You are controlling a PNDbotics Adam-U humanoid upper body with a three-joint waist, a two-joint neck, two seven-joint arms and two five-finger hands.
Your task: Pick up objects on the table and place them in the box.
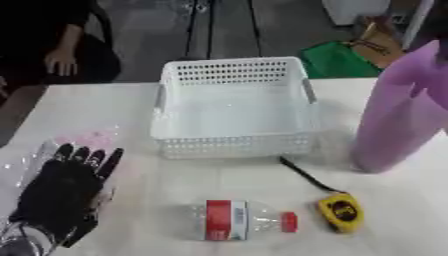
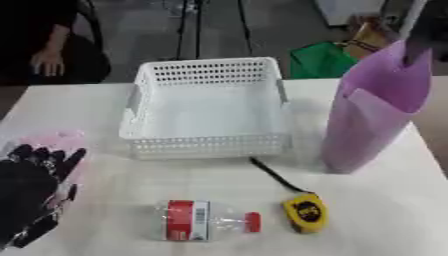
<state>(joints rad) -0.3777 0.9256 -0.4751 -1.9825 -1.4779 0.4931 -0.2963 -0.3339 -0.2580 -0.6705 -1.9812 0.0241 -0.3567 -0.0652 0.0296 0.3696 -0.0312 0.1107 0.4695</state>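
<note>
- left hand (image 1: 57,192) held above table (image 1: 219,180), fingers straight, holding nothing
- right hand: holding top of purple bag (image 2: 372,112)
- white basket (image 1: 234,107) empty
- plastic bottle (image 1: 238,220) lying beside yellow tape measure (image 1: 340,212)

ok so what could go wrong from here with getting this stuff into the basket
The clear bottle lies on its side, so it may roll away when a hand touches it. The yellow tape measure trails a black strap toward the white basket; that strap could snag or hang over the rim. The purple bag, held up at the right, is tall and soft and might not fit in the basket.
</note>
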